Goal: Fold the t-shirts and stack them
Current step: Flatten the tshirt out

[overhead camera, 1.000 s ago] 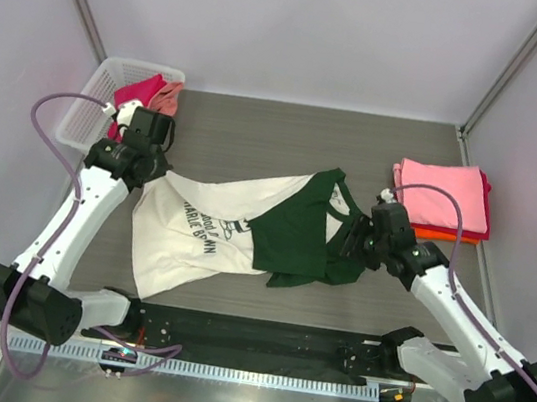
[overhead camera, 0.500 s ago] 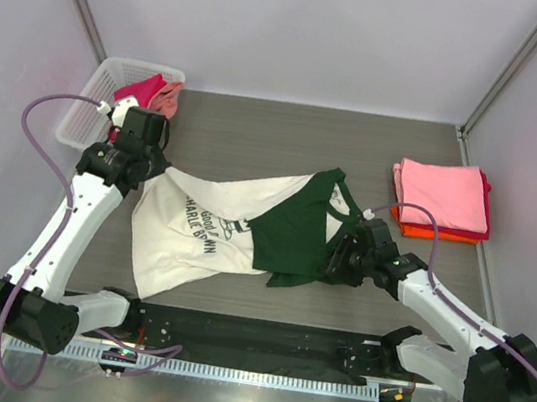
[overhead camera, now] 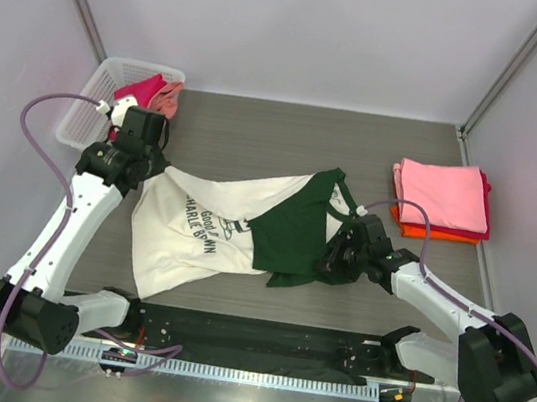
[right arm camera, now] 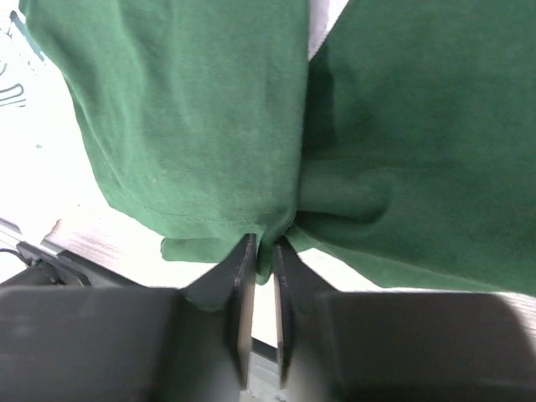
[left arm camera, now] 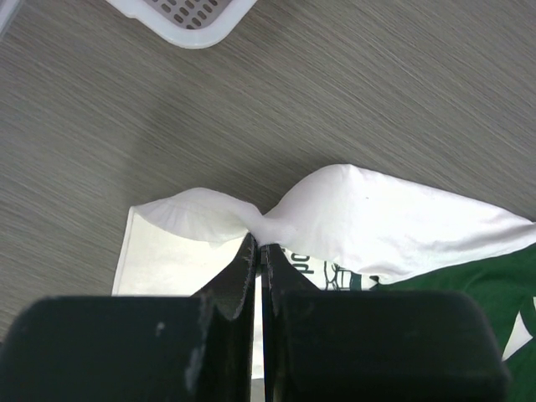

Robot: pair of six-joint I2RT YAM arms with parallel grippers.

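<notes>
**Now that your right end effector has closed on the green sleeve, both arms hold the shirt**

Over the last second your right end effector (right arm camera: 260, 244) has swung in low from the collar side and narrowed its jaws. They now nip a fold of the green sleeve (right arm camera: 209, 126) at its lower edge. Your left end effector (left arm camera: 258, 247) has not moved and is pressed together on the cream edge of the same shirt (overhead camera: 193, 230). With two grips on it, the shirt, lying rumpled in the middle of the table (overhead camera: 258, 134), looks ready for you to pull flat for folding. Further out, the basket (overhead camera: 81, 117) at far left holds a magenta shirt (overhead camera: 138, 91) and a salmon one (overhead camera: 169, 97), both unfolded. At far right sits a folded pile (overhead camera: 442, 192), pink on top over red and orange.
</notes>
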